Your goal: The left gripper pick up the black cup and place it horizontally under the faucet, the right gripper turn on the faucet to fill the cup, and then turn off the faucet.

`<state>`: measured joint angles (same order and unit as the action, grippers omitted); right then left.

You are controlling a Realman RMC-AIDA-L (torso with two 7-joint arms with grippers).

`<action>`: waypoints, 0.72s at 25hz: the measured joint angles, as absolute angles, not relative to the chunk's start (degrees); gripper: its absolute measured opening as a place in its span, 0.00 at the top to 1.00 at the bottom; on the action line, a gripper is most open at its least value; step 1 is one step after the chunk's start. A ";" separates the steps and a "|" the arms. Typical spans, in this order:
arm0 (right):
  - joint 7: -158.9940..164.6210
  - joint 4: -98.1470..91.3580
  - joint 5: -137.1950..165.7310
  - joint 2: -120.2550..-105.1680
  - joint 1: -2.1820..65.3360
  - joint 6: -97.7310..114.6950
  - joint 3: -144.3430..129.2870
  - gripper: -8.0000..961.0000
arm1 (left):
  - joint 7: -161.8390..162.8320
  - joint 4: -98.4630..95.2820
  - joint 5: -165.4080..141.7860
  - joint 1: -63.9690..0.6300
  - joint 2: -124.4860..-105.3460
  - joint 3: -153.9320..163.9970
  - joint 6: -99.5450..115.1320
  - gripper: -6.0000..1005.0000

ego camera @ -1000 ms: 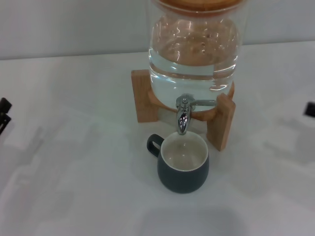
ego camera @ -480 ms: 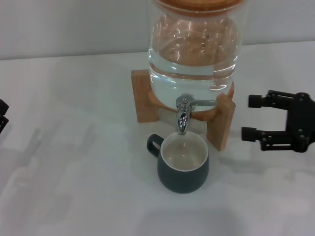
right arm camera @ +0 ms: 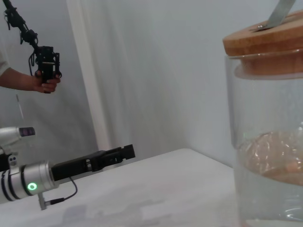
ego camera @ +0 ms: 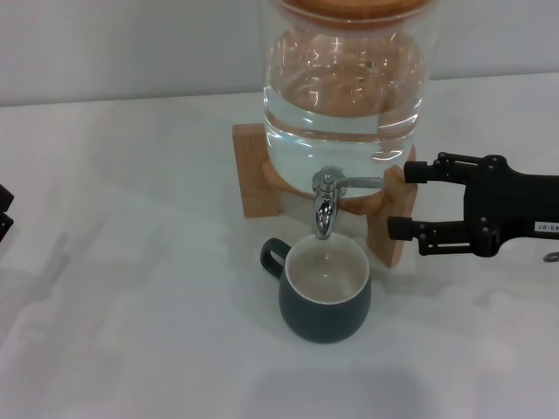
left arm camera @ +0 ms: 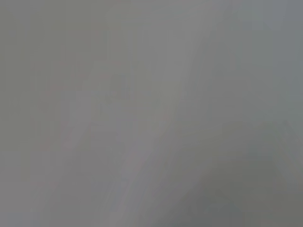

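A: What is the largest item on the white surface (ego camera: pixel 131 262)?

B: A clear glass dispenser (ego camera: pixel 345 96), partly filled with water and closed by a wooden lid (right arm camera: pixel 265 45), resting on a wooden stand (ego camera: pixel 258 170) at the far centre of the head view. The right wrist view shows its glass wall and lid from the side.

A: And the arms?

B: The right gripper (ego camera: pixel 409 201) reaches in from the right edge of the head view, level with the stand's right leg. Its two long fingers (ego camera: pixel 432 230) are spread wide and point toward the dispenser; the far fingertip sits just beside the tip of the lever, the near one in front of the stand's right leg. They hold nothing. The left gripper (ego camera: pixel 4 211) sits at the left edge, well apart from the cup. In the right wrist view it (right arm camera: pixel 124 152) extends from a silver wrist with a green light, but whether its fingers are parted cannot be told.

A: Where is the black cup?

B: The black cup (ego camera: pixel 325 292) stands upright in front of the stand, its open cream interior directly below the spout, handle toward the left.

A: And the faucet?

B: The faucet (ego camera: pixel 327 202) is chrome, spout down, with its thin lever pointing right.
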<state>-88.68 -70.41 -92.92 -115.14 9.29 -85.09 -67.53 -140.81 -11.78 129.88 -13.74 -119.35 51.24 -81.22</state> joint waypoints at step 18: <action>-86.22 -71.79 -92.49 -115.04 11.25 -83.05 -73.48 0.11 | -140.80 -11.68 129.91 -13.27 -119.35 51.18 -81.77 0.22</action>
